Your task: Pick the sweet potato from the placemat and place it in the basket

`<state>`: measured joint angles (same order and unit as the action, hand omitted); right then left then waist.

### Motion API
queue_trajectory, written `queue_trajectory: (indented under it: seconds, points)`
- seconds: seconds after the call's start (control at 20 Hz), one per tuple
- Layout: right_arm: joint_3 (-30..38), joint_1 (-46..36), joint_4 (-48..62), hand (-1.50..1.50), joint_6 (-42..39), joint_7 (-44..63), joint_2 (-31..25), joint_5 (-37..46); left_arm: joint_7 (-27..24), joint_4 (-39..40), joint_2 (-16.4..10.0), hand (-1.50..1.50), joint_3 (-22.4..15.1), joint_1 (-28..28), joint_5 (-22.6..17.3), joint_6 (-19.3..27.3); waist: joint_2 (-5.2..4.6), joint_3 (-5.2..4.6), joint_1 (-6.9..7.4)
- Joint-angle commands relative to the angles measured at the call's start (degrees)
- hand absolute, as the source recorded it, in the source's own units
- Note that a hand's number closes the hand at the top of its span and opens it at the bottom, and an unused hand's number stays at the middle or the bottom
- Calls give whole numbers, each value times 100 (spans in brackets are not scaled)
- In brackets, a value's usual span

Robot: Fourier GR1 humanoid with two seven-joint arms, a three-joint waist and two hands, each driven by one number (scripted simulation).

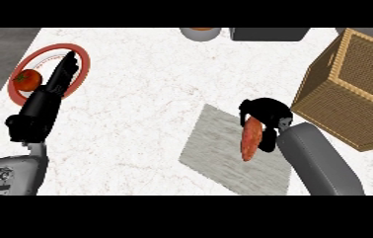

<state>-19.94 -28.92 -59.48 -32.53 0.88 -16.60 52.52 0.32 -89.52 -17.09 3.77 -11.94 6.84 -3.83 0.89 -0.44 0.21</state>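
Note:
The sweet potato (250, 139) is a long orange-red piece, standing nearly upright in the view over the right half of the grey placemat (215, 150). My right hand (268, 114) is shut on it, fingers curled round its upper end. The wicker basket (342, 89) stands just to the right of that hand, tilted in the view, its inside partly showing. My left hand (51, 91) is open at the far left, its straight fingers lying over a red-rimmed plate (80, 66).
A red tomato (27, 80) lies on the red-rimmed plate beside my left fingers. At the counter's back edge stand a round bowl (200, 33) and a dark grey box (270, 33). Bare white counter lies between the plate and the placemat.

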Motion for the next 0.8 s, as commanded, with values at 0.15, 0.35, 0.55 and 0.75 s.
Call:
queue_trajectory:
  seconds: [0.15,0.35,0.55,0.75]
  points:
    - [1753,1019,489,150,1100,-97,-2239,-197,15,6,-140,0,328,305,5,164,-31,73,-748]
    - [2827,1515,1138,150,1903,-550,-3232,-518,-4,-135,-149,0,404,403,-70,160,-64,107,-671]
    - [3645,1958,1927,150,3111,-1190,-3680,-721,-128,-96,-4,0,216,417,-58,93,-123,92,-350]
    - [4638,1662,2270,150,3554,-1768,-4045,-1470,-15,-82,-145,0,249,197,-78,-19,-93,82,-222]
